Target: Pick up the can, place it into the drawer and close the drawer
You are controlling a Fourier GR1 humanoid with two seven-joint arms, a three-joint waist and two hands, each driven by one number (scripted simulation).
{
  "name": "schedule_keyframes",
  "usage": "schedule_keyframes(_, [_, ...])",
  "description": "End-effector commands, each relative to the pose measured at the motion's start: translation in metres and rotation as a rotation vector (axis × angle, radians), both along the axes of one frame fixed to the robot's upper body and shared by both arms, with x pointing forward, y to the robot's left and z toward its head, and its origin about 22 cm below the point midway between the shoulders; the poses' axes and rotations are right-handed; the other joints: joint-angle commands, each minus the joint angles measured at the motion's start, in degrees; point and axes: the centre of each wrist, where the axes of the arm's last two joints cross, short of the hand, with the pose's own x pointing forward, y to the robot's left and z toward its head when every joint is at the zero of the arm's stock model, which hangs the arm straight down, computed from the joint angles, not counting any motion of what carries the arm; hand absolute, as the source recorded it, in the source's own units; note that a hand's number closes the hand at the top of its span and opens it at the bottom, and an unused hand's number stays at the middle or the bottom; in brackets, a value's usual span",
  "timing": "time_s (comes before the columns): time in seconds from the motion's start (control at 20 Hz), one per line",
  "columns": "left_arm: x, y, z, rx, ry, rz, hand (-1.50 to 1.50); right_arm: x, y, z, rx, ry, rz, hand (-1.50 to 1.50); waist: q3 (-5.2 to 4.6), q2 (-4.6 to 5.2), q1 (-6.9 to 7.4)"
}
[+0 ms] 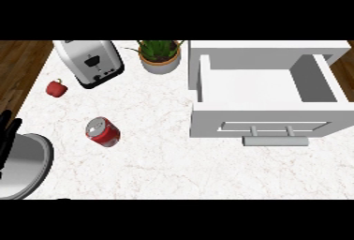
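The left hand (7, 133) is seen at the left edge of the view, over the left edge of the counter (173, 164). Its black fingers are held straight and pointing upward, slightly spread, and nothing is held in them. A round grey object is in the lower left corner. The right hand is not shown anywhere.

Toward the middle of the counter's left half, a red can (103, 131) with a silver top is placed upright on the white marble surface. It is well apart from the hand and touched by nothing. Farther toward the back left corner, a small red bell pepper (57, 88) is set close to the counter's left edge. Just behind and to the right of it, a silver and black toaster (90, 63) is stood at an angle near the back edge. Beside the toaster, a potted plant (160, 56) in a pale round pot is positioned at the back edge, near the middle.

On the counter's right half, a white drawer (266, 101) is pulled open toward the front. No contents can be seen on its pale floor. A grey bar handle (274, 140) is fixed to its front panel. The can is separated from the drawer front by a stretch of bare marble. A wooden floor (17, 70) is visible beyond the counter's left edge.
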Motion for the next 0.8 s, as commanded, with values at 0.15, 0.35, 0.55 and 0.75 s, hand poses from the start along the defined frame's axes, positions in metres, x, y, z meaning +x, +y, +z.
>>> schedule_keyframes(0.15, [-0.007,0.008,0.011,-0.140,0.017,0.024,-1.50,-0.029,-0.014,0.002,0.007,0.003,-0.003,-1.50,-0.01,-0.05,-0.16])
schedule_keyframes(0.35, [0.005,0.016,0.003,-0.226,0.039,0.010,-1.50,-0.028,-0.020,-0.009,0.017,0.012,0.021,-1.50,-0.01,0.02,-0.13])
schedule_keyframes(0.55, [0.029,0.009,-0.005,-0.272,0.040,0.004,-1.50,-0.039,-0.041,0.016,0.014,-0.005,0.030,-1.50,-0.01,0.04,-0.48])
schedule_keyframes(0.75, [0.034,-0.003,-0.023,-0.292,0.078,-0.017,-1.50,-0.048,-0.029,-0.001,-0.005,0.016,0.034,-1.50,0.00,0.04,-0.44])
